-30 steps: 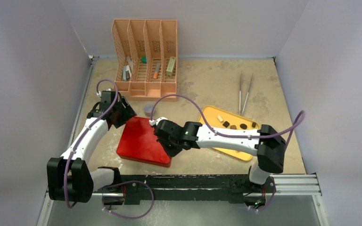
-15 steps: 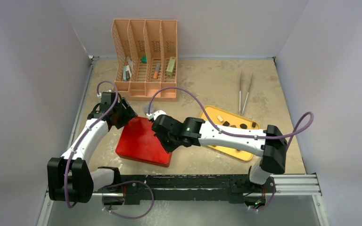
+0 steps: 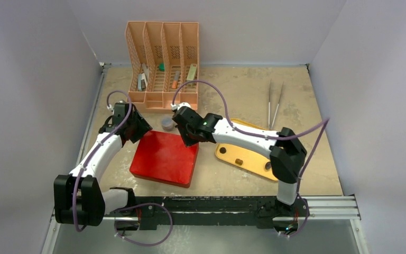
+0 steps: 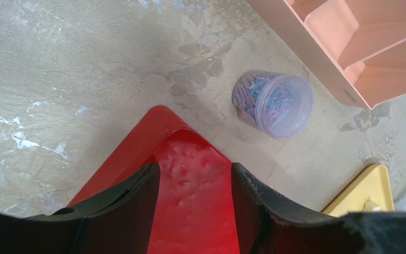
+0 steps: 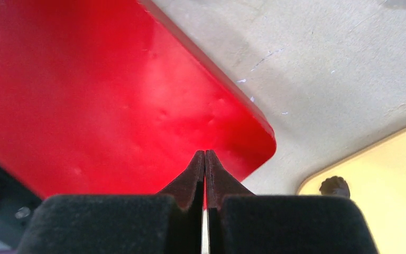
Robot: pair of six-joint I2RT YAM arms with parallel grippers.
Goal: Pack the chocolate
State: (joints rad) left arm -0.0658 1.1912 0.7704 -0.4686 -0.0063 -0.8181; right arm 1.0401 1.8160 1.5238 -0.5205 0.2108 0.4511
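Surface point(image 3: 232, 90): beige, mottled, white scuffs, darker stains. Box point(image 3: 165, 157): glossy red, plain. Tray point(image 3: 238, 155) at its 3 o'clock: yellow; the chocolate point(image 5: 334, 186) seen on it is dark brown, mid-brown and cream. File organiser point(image 3: 164, 53) at 12 o'clock: peach, lattice-perforated sides. Tub point(image 4: 273, 103): clear; paper clips point(image 4: 259, 92) inside blue, pink, purple. Tweezers point(image 3: 274, 103) at 2 o'clock: silver. Left arm point(image 3: 98, 156), right arm point(image 3: 243, 138): white, black joints, purple cables point(image 3: 211, 90). Left pincer point(image 4: 194, 172), right pincer point(image 5: 205, 159): black.
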